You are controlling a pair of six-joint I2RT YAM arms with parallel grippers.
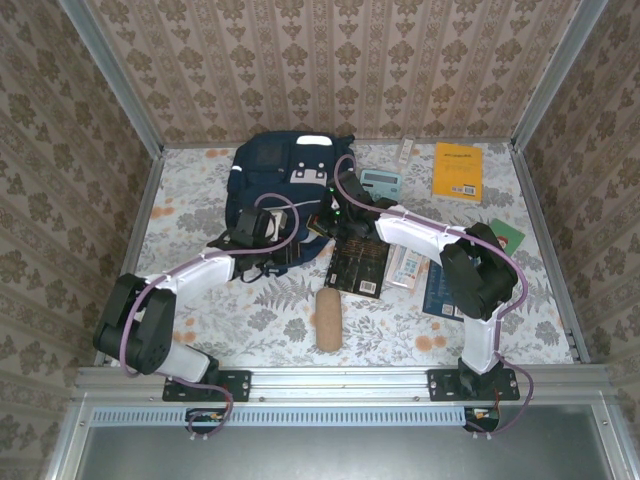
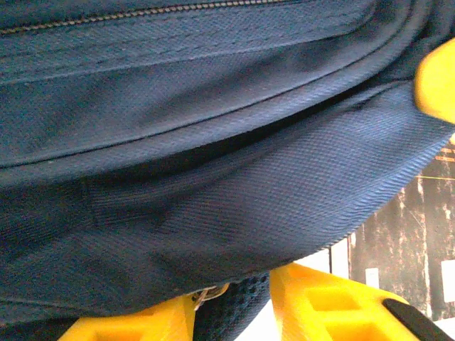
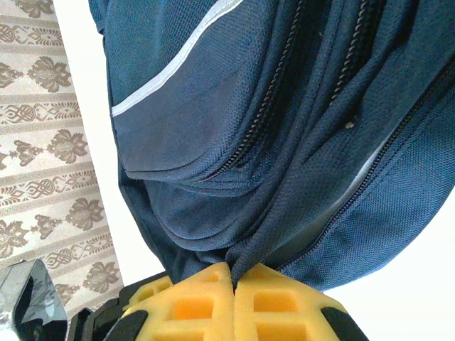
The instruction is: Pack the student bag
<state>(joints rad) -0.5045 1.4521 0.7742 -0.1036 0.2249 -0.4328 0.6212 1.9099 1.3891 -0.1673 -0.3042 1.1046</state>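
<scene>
At eleven o'clock on the worktop (image 1: 250, 320), the student bag (image 1: 268, 165) looks floppy: right tool (image 3: 233, 273) pinches a fold, left tool (image 2: 231, 291) straddles fabric, grip unclear.

At centre, the student bag (image 1: 265, 165) is partly hidden by the left arm (image 1: 195, 272) and right arm (image 1: 415, 230); print on the yellow booklet (image 1: 458, 170) is unreadable.

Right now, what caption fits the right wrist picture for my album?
Yellow right end effector pinched shut on a fold of the navy student bag.
</scene>
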